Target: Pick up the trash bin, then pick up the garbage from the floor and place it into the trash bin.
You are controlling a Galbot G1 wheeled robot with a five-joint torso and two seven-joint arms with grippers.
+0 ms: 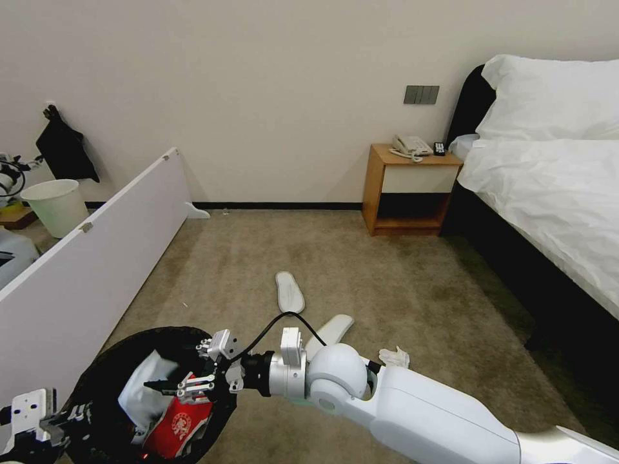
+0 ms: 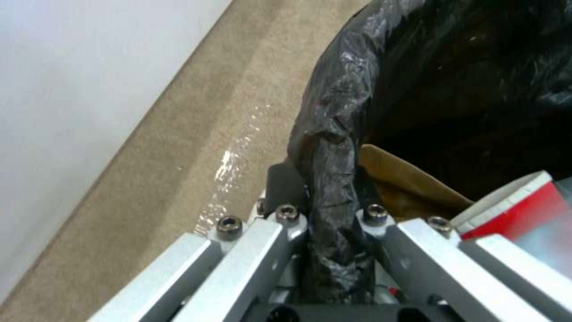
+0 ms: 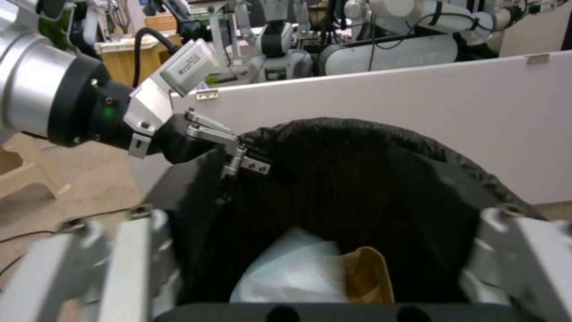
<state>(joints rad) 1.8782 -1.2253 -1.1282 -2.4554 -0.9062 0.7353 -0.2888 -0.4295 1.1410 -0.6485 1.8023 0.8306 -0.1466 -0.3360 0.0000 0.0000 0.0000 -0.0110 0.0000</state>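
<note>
The trash bin (image 1: pixel 122 351), lined with a crinkly black bag, hangs at the lower left. My left gripper (image 1: pixel 68 419) is shut on its rim; in the left wrist view the fingers (image 2: pixel 286 219) pinch the bag-covered edge (image 2: pixel 334 179). My right gripper (image 1: pixel 193 370) hovers over the bin's mouth, open, holding nothing. Inside the bin lie a red cup (image 1: pixel 177 422), white tissue (image 3: pixel 292 273) and a brown piece (image 3: pixel 366 277). On the carpet are a white slipper (image 1: pixel 290 291), a second slipper (image 1: pixel 330 332) and a crumpled tissue (image 1: pixel 394 356).
A long white panel (image 1: pixel 97 258) runs along my left, close to the bin. Behind it stands a pale bucket (image 1: pixel 58 206). A wooden nightstand (image 1: pixel 409 190) and the bed (image 1: pixel 548 193) stand at the right. Open carpet lies ahead.
</note>
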